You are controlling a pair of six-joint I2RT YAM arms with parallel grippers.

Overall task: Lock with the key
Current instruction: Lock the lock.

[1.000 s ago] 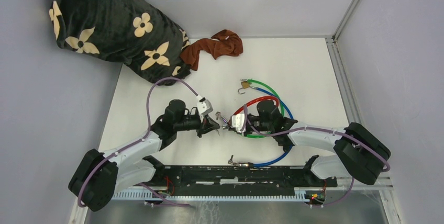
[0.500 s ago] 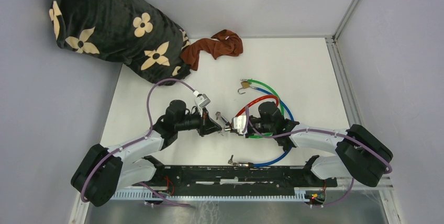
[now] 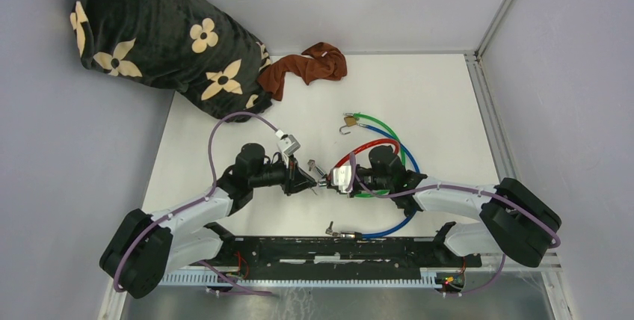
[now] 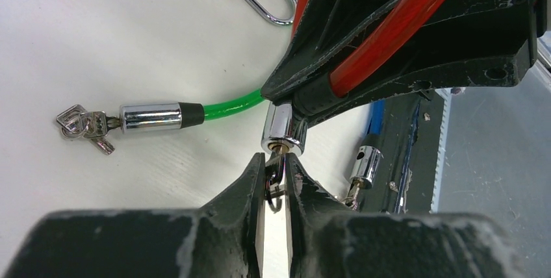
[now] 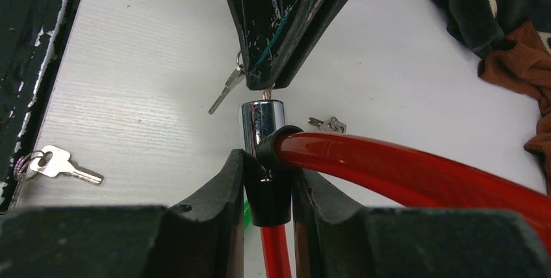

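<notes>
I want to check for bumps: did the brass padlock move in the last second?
No. The brass padlock lies where it was, beside the green cable's end, equally far from the table's far edge.

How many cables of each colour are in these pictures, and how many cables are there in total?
red cable: 1
green cable: 1
blue cable: 1
Total: 3

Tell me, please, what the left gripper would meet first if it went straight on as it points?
The chrome lock of the red cable, which the right gripper holds, just ahead of the left gripper; a key spans the gap.
</notes>
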